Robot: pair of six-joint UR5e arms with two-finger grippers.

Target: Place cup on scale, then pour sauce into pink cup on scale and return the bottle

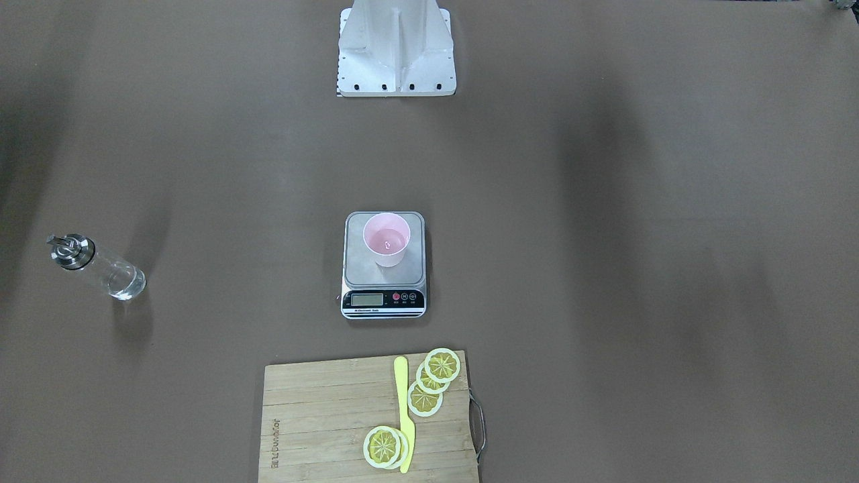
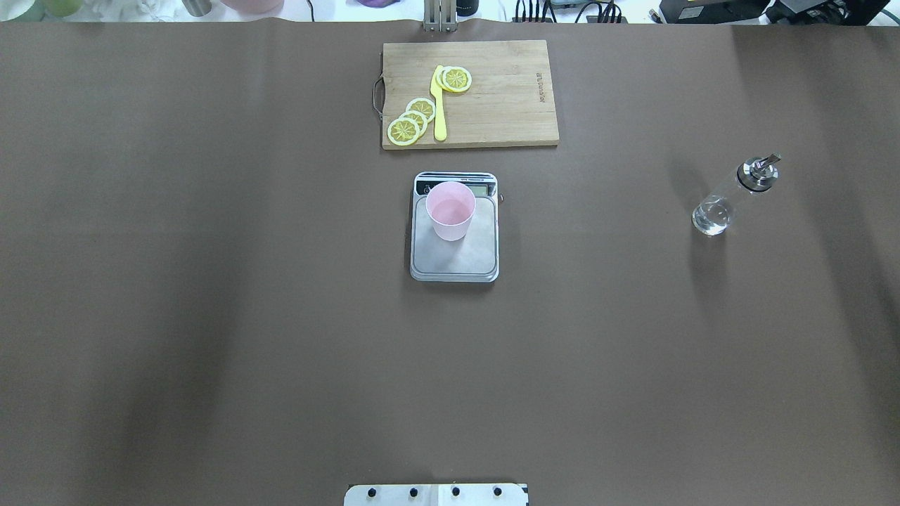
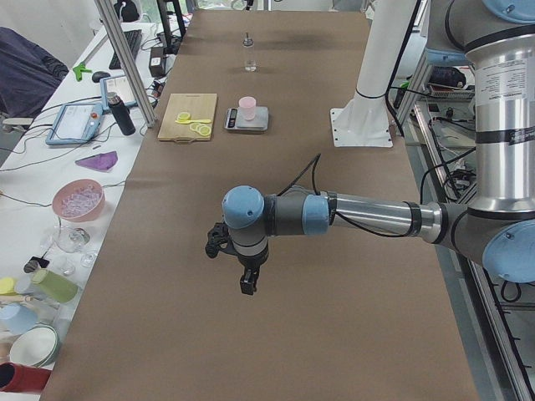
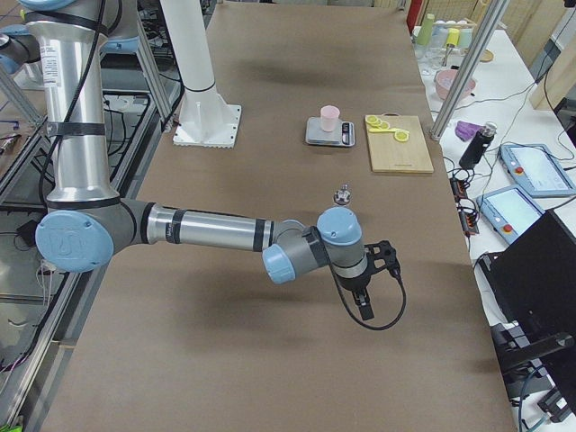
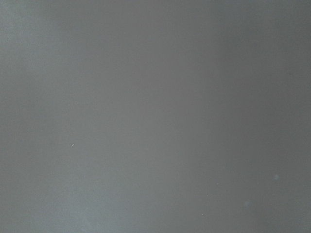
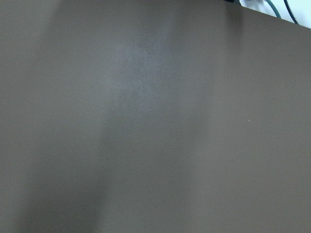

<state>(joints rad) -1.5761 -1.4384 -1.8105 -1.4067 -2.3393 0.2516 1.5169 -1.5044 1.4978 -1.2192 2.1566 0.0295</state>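
Observation:
The pale pink cup [image 1: 387,243] stands upright on the steel platform of the scale [image 1: 362,268] at the table's middle; it also shows in the overhead view [image 2: 450,211] on the scale [image 2: 454,261]. The clear bottle [image 1: 100,267] with a silver spout stands upright on the robot's right side [image 2: 731,197], a little clear liquid at its bottom. My left gripper [image 3: 247,282] shows only in the exterior left view, my right gripper [image 4: 363,301] only in the exterior right view; both hang over bare table far from the objects. I cannot tell whether they are open or shut.
A bamboo cutting board [image 1: 322,429] with lemon slices [image 1: 439,367] and a yellow knife [image 1: 405,412] lies beyond the scale. The white robot base [image 1: 396,50] stands at the table's near edge. Both wrist views show brown table, the right one also a white surface and cables at its top right corner.

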